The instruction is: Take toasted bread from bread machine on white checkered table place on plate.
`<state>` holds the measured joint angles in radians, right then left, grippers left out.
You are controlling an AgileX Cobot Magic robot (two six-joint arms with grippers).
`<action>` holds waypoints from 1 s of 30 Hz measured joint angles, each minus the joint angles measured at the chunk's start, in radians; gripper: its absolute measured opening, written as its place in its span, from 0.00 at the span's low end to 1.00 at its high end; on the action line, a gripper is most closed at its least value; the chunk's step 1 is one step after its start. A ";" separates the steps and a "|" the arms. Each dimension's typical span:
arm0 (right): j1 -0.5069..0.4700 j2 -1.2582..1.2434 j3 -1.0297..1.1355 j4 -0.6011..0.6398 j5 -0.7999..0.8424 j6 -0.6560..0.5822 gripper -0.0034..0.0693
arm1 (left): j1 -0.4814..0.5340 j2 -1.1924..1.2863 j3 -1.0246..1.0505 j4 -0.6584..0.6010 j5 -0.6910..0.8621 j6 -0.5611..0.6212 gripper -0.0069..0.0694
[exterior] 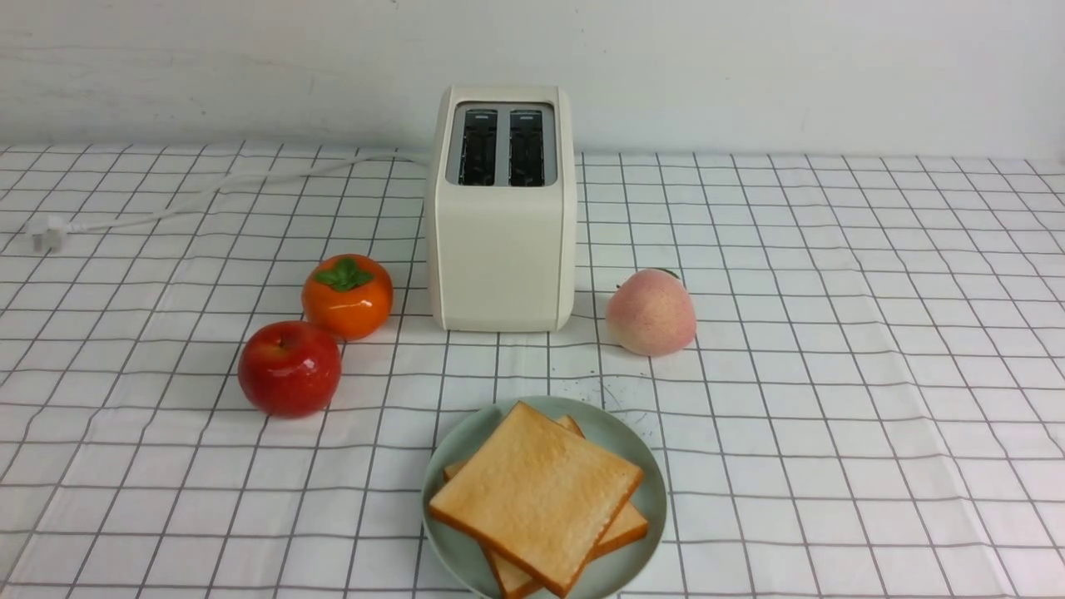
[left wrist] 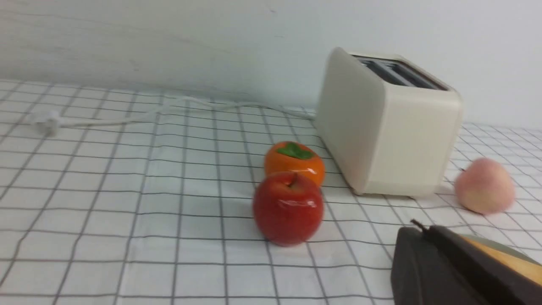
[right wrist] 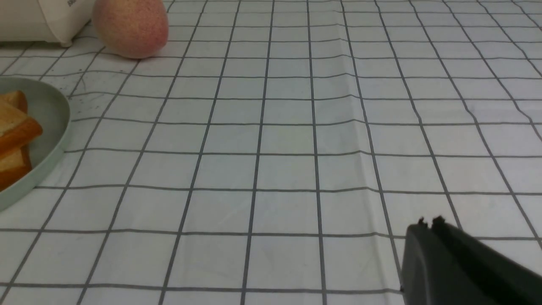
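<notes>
Nearest the robot, two slices of toast lie stacked flat on the plate, with both the left gripper and the right gripper pinched shut and empty, out of the front view. The plate sits between them, beside the left, farther from the right. Beyond, the toaster shows dark, apparently empty slots; the job looks done.

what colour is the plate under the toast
Pale mint green, plain with no pattern. The plate shows best in the front view.
</notes>
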<state>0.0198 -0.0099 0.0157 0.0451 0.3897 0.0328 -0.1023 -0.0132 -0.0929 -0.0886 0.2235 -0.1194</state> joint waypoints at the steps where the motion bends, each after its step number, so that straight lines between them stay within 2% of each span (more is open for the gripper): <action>1: 0.000 0.000 0.000 0.000 0.000 0.000 0.05 | 0.017 0.000 0.030 0.004 -0.017 -0.020 0.07; 5: 0.000 0.000 0.000 0.001 0.000 0.000 0.05 | 0.043 0.000 0.108 0.005 -0.013 -0.051 0.07; 8: 0.000 0.000 0.000 0.001 0.000 0.000 0.05 | 0.044 0.000 0.122 0.005 0.136 -0.054 0.07; 10: 0.000 0.000 0.000 0.001 0.000 0.000 0.05 | 0.044 0.000 0.123 0.005 0.162 -0.055 0.07; 30: 0.000 0.000 0.000 0.001 0.000 0.000 0.08 | 0.044 0.000 0.123 0.005 0.163 -0.056 0.07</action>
<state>0.0198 -0.0099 0.0157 0.0461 0.3897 0.0328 -0.0583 -0.0132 0.0301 -0.0834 0.3866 -0.1755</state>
